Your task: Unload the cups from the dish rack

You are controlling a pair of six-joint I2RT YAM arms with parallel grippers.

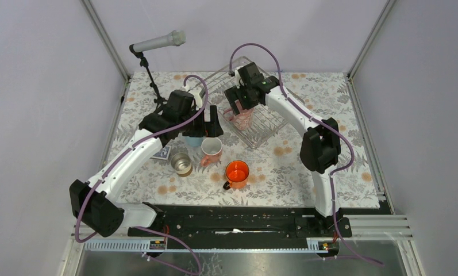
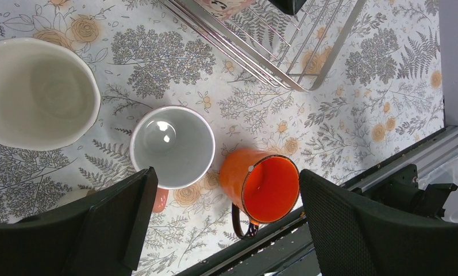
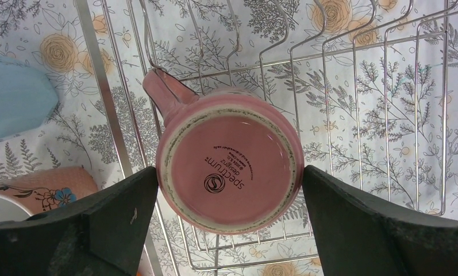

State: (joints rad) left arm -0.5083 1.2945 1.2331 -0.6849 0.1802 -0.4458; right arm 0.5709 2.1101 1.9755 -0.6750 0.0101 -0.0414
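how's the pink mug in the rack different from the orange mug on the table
The pink mug is upside down, base up; the orange mug stands upright, mouth open. The pink mug is in the dish rack, within the right pincer; the orange mug stands on the floral cloth. The orange mug's handle is dark; the pink mug's matches its body. Both have one handle.

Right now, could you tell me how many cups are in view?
5: dusty-pink mug upside down in the dish rack; on the table, light blue mug, salmon mug, steel cup and orange mug. No others visible.
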